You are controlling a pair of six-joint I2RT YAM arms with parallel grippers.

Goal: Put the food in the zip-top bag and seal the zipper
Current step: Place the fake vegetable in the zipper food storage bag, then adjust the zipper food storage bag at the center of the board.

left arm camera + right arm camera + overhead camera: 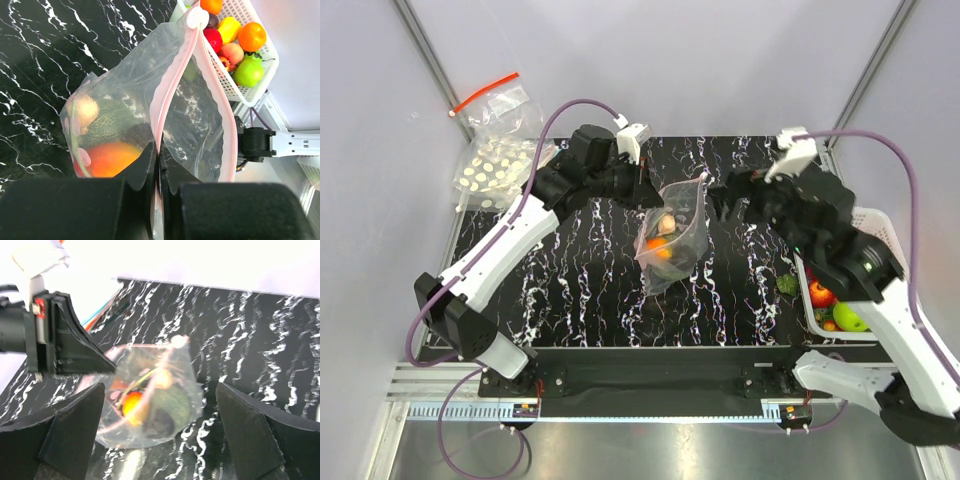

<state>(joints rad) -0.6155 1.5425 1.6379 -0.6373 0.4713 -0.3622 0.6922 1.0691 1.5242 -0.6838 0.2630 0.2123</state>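
Top view: the bag, food inside, hangs just left of my right gripper. Left wrist: my left gripper pinches the zipper, which runs straight ahead. Right wrist: right gripper spread wide, bag dead ahead.

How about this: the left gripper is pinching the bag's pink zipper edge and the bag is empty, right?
Not empty: the left wrist view shows a dark green lump and an orange-red piece inside the bag. The left gripper does pinch its pink zipper edge.
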